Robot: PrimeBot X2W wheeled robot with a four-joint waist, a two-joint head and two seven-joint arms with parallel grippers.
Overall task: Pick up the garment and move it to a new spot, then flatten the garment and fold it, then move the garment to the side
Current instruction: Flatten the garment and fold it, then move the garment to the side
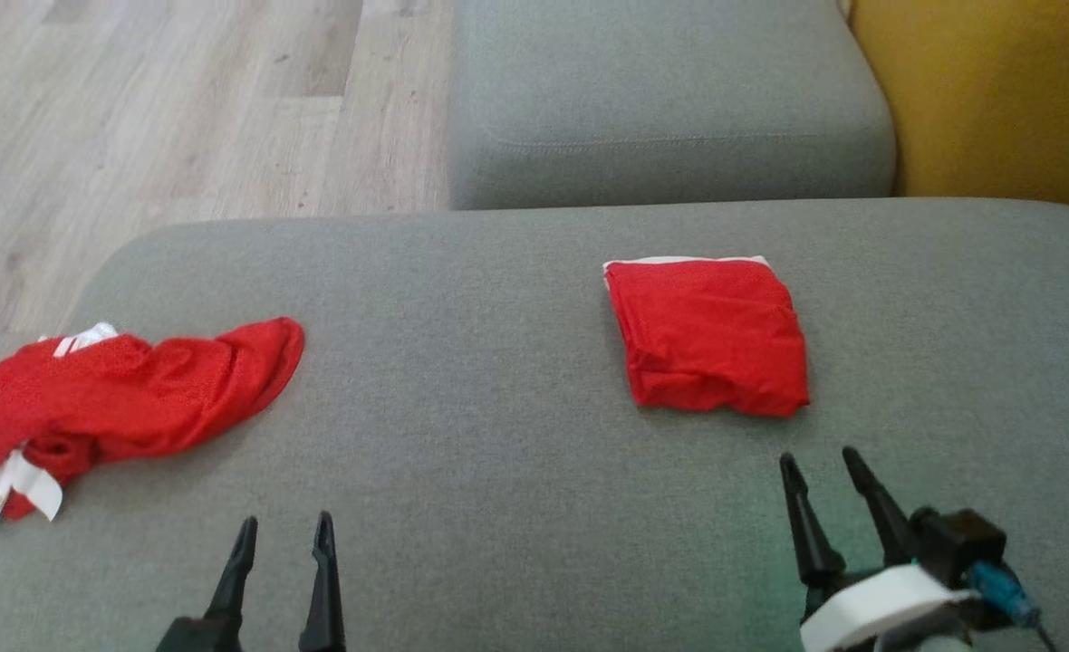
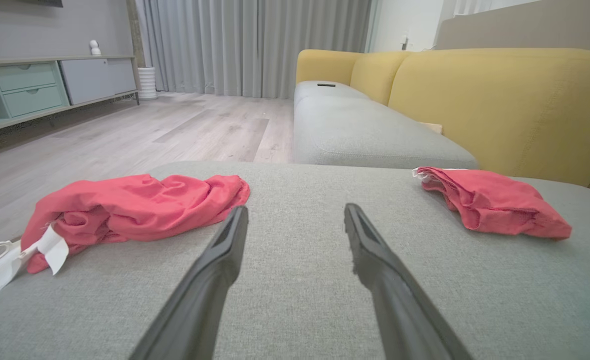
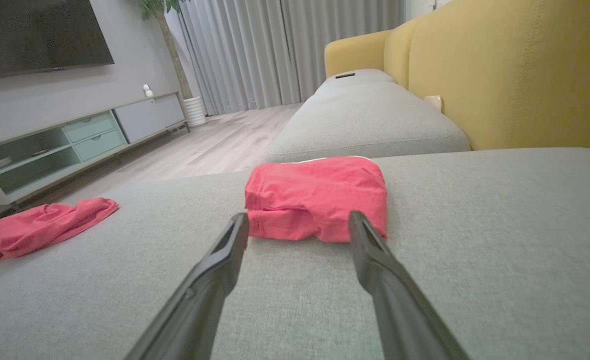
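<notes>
Soft, even light; the folded garment (image 1: 707, 335) casts hardly any shadow; head view slightly blurry.

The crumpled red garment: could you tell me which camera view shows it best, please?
The left wrist view: the crumpled red garment lies close and large, folds and white tag plain. The head view gives its outline from above. The right wrist view catches just one end, far left.

A crumpled red garment (image 1: 127, 398) lies on the cushion (image 1: 498, 362) at left, a folded red garment (image 1: 707, 335) well apart.
</notes>
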